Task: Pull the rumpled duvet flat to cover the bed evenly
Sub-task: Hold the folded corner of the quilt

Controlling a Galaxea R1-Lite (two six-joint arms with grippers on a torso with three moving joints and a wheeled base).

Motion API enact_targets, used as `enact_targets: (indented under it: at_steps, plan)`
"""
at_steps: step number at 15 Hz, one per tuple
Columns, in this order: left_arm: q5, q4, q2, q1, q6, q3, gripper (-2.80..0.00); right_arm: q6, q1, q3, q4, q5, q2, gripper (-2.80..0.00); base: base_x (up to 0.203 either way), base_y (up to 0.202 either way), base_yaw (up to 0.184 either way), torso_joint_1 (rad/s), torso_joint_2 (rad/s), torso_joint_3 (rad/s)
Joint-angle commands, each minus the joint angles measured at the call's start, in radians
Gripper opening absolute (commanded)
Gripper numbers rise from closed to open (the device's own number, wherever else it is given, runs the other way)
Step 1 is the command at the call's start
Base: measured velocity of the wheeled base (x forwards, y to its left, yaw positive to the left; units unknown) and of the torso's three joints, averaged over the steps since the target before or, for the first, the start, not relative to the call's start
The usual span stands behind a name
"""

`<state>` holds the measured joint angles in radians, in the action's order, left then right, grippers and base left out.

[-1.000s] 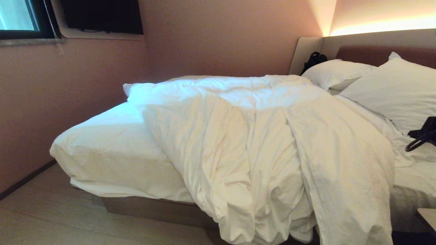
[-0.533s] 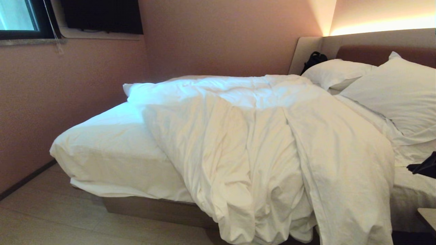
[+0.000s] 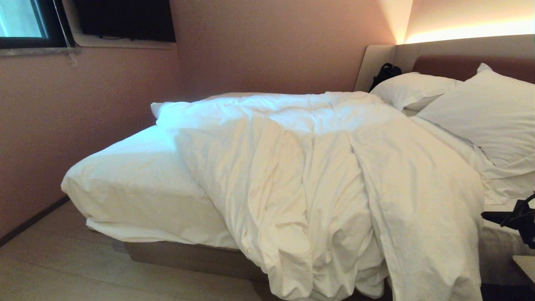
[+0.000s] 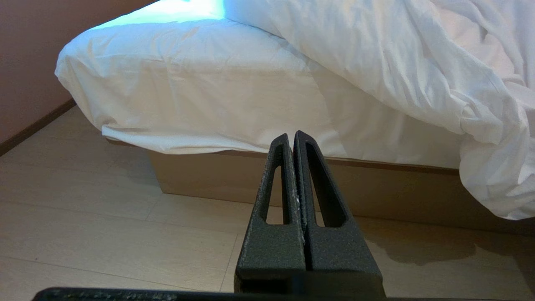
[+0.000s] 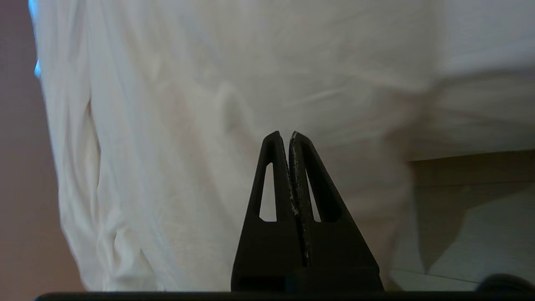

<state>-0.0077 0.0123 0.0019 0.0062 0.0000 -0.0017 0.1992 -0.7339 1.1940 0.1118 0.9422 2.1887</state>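
The rumpled white duvet [image 3: 326, 179] lies bunched across the middle of the bed [image 3: 138, 184] and spills over its near side toward the floor, leaving the foot end of the sheeted mattress bare. My right gripper [image 3: 487, 215] is at the right edge of the head view, beside the duvet's hanging edge, apart from it. In the right wrist view that gripper [image 5: 284, 134] is shut and empty, pointing at the hanging duvet [image 5: 209, 146]. My left gripper [image 4: 291, 136] is shut and empty, held level in front of the bed, facing the bed's base [image 4: 200, 175] and the duvet's drooping fold [image 4: 480, 138].
Two white pillows [image 3: 485, 113] lean on the brown headboard [image 3: 455, 65], with a black bag [image 3: 384, 73] at its corner. A pink wall [image 3: 62, 125] runs close along the bed's foot. Pale floor [image 3: 83, 271] lies before the bed, and a small table corner [image 3: 526, 265] shows at lower right.
My right gripper has dropped from beside the near pillow to lower along the mattress side at the duvet's edge. The duvet, the bed and the left gripper have not moved.
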Motion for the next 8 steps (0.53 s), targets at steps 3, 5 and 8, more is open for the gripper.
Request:
enact_targets:
  at_steps: [3,5,8]
  plan:
    - [0.000,0.000,0.000,0.000,0.000,0.000,-2.80,-0.023,0.025,0.004,0.001,-0.040,0.037,-2.80,0.000,0.000,0.000,0.000,0.00,0.000]
    - [0.000,0.000,0.000,0.000,0.000,0.000,-2.80,-0.025,0.035,0.008,0.004,-0.094,0.047,-2.80,0.000,0.000,0.000,0.000,0.00,0.000]
    - [0.000,0.000,0.000,0.000,0.000,0.000,-2.80,-0.044,0.036,0.010,0.001,-0.099,0.048,-2.80,0.000,0.000,0.000,0.000,0.00,0.000]
